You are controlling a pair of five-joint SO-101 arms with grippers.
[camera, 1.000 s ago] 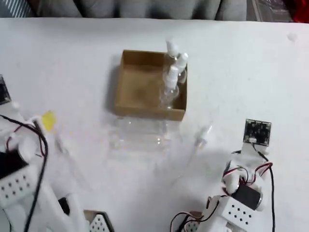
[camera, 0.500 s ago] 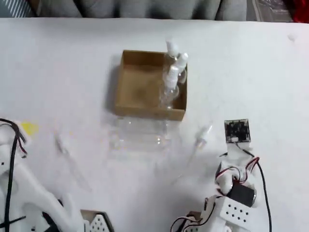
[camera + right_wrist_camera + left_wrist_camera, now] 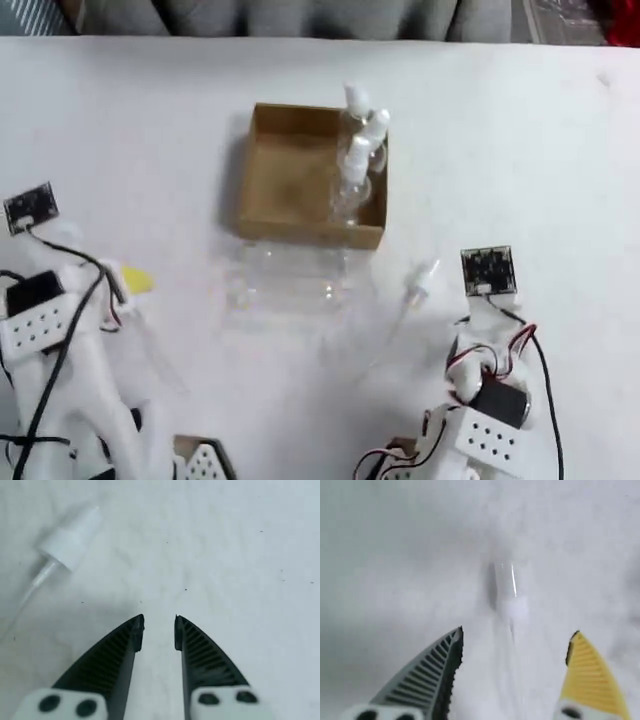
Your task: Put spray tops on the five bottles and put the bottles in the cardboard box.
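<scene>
The cardboard box [image 3: 310, 232] sits upper centre in the high view, with three capped bottles [image 3: 355, 165] standing along its right side. Two bare bottles [image 3: 285, 282] lie on the worktop [image 3: 150, 120] just below it. The left gripper [image 3: 518, 631], jaws spread wide, hangs over a spray top [image 3: 512, 607]. The right gripper [image 3: 159, 617], jaws slightly parted and empty, is near a second spray top [image 3: 70, 541].

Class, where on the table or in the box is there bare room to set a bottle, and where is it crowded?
Free: the cardboard box has its left half bare, beside the three capped bottles; so is the table behind the box and to its right. Crowded: the strip before the box, with two clear bottles and a spray top.
</scene>
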